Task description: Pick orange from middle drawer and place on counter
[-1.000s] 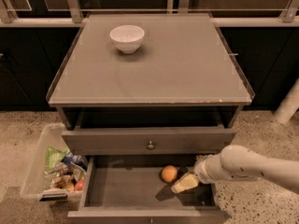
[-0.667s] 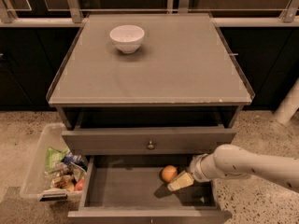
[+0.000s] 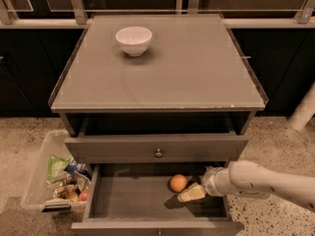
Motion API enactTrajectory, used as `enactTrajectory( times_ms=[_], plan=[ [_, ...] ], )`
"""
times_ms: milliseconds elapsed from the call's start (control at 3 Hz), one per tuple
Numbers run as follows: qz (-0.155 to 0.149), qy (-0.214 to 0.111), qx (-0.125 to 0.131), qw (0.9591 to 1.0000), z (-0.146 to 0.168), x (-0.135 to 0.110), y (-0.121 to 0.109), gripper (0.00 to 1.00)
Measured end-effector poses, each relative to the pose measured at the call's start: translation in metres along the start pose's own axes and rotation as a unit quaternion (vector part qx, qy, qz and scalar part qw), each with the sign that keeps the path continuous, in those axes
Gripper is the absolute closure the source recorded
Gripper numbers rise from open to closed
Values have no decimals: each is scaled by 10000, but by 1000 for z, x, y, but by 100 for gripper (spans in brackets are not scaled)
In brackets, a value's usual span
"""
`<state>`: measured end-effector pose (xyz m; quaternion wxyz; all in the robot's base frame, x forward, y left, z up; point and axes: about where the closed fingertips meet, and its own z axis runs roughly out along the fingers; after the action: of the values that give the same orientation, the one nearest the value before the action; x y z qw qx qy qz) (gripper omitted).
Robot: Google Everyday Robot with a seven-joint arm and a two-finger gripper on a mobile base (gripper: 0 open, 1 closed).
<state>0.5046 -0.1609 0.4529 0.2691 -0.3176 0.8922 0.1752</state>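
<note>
Far left of the gripper (image 3: 185,195), outside the cabinet, a clear bin (image 3: 35,181) stands on the speckled floor. It holds crumpled packets (image 3: 63,173) and a small red round item (image 3: 83,195). Its near side sits just beside the left wall of the middle drawer (image 3: 133,203).

That drawer is pulled out, with its dark floor bare on the left half. Above it is a partly open drawer's front (image 3: 108,149) with a small round knob (image 3: 158,153), which lies up and left of the gripper.

Higher and further back, the counter (image 3: 197,73) spans the cabinet top. A white bowl (image 3: 133,40) stands upright on its back left part, well apart from the gripper.

The orange (image 3: 178,183) rests on the drawer floor right of centre, towards the back. It is just left of and slightly behind the tip of the gripper. Whether the two touch cannot be told.

The gripper is down inside the drawer, low over the floor on the right side. It points left towards the orange, and a pale wedge of cheese by its fingers casts a shadow beneath. Whether it is open or closed cannot be told, and it has hold of nothing that can be seen.

To its right, the white arm (image 3: 256,181) crosses the drawer's right wall and runs off the right edge. Further up on the right, a pale post (image 3: 302,109) leans against the dark base cabinets.
</note>
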Motion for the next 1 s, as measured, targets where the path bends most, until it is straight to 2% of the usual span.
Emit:
enactTrajectory(
  times_ms=[333,667,1000],
  plan=[
    [203,-374,72,9991,16,4,2,0],
    [254,-666,148,9973,29,-1,4,0],
    [47,-767,271,9967,43,-12,5,0]
  ],
)
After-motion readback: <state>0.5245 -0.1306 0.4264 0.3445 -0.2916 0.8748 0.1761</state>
